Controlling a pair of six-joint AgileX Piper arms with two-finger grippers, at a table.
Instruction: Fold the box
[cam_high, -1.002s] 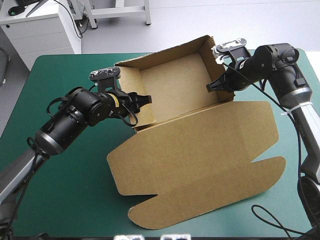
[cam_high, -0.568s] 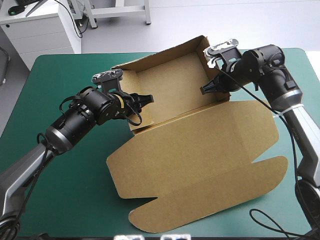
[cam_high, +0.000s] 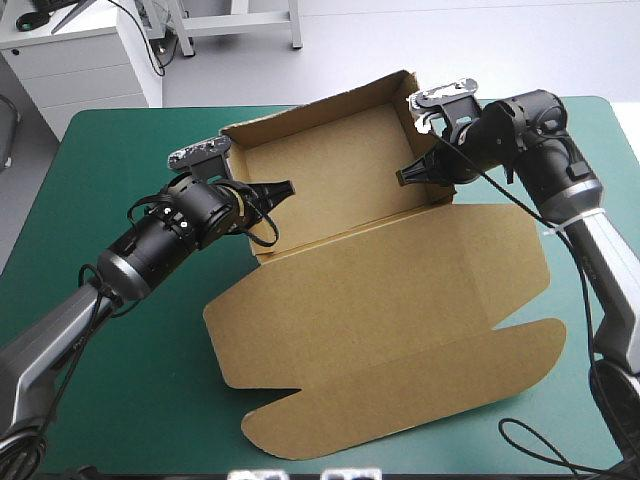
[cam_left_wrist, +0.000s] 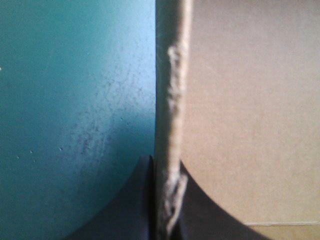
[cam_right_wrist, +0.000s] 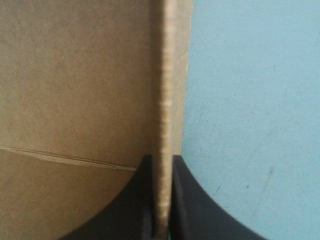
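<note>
Held up midway across, above the teal-green worktop (cam_high: 120, 160): brown box (cam_high: 400, 290), an open tray with walls raised toward the far edge, lid flat toward the near edge.
Clamped at both side walls: left fingers (cam_high: 272, 188) all but closed on the left wall's edge, right fingers (cam_high: 415, 172) likewise on the right wall; in each wrist view, board edge pinched between the black pair.
</note>
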